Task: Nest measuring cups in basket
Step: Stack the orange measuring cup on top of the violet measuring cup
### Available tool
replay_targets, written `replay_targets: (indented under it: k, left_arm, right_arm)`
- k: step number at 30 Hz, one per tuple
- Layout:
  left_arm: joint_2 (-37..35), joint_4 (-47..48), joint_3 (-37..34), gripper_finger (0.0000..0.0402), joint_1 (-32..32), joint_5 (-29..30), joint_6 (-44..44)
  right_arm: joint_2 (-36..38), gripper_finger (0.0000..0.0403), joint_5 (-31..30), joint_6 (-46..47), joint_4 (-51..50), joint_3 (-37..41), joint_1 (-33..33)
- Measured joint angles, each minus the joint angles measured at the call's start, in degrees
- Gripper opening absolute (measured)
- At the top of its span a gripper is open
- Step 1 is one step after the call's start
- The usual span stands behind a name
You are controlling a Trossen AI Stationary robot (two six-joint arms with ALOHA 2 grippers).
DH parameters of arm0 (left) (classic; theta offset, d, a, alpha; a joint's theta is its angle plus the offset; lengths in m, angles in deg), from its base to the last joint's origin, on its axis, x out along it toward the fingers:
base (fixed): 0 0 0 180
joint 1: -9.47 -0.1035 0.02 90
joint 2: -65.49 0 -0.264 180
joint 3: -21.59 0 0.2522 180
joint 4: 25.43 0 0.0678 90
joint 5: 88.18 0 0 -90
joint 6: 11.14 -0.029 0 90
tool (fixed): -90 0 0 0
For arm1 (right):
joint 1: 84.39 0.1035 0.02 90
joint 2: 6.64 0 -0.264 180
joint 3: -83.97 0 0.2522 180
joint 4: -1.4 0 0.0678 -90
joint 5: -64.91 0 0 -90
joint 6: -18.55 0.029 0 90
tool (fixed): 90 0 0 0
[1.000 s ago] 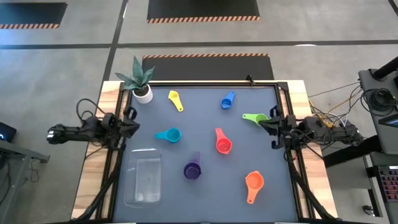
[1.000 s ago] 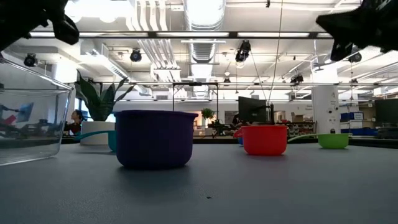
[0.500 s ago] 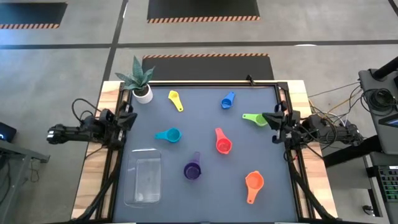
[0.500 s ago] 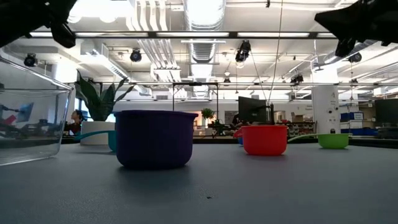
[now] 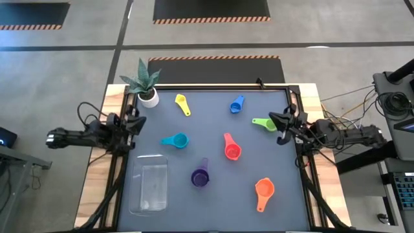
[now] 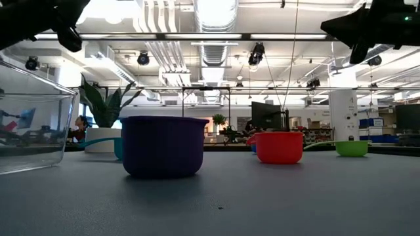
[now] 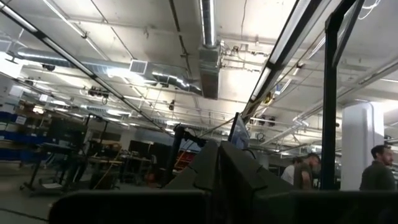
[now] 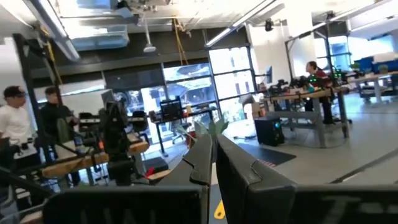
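Observation:
Seven measuring cups stand apart on the dark mat: yellow (image 5: 182,103), blue (image 5: 237,104), green (image 5: 261,122), teal (image 5: 175,140), red (image 5: 231,148), purple (image 5: 200,175) and orange (image 5: 263,192). The clear basket (image 5: 149,185) sits near the mat's near-left corner with no cup in it. My left gripper (image 5: 136,123) hovers at the mat's left edge, shut and holding nothing. My right gripper (image 5: 279,122) hovers high at the right edge, over the green cup's bowl end, shut and holding nothing. In the low view the purple cup (image 6: 163,145) stands nearest.
A small white pot with a spiky plant (image 5: 147,87) stands at the mat's far-left corner, close to my left gripper. A black frame (image 5: 220,86) runs around the mat. Open mat lies between the cups and along the near edge.
My right gripper has moved a little toward the far edge, ending over the green cup's bowl end. My left gripper has shifted slightly toward the far edge. No cup has moved.

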Motion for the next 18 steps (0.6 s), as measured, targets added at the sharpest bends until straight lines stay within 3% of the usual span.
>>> replay_targets:
  k: [10, 14, 18]
  left_arm:
    - [9.0, 9.0, 8.7, 0.0, 0.0, -0.2, -3.6]
    - [11.4, 12.1, 11.0, 0.0, 0.0, -0.2, -4.5]
    - [12.8, 13.6, 12.0, 0.0, 0.0, -0.2, -4.5]
  right_arm:
    - [-8.6, 0.0009, 0.0, 3.4, 0.4, -5.2, 0.0]
    - [-10.6, 0.0009, 0.7, 8.5, -10.5, -10.3, 0.0]
    - [-13.3, 0.0009, 6.5, 16.7, -23.9, -16.2, 0.0]
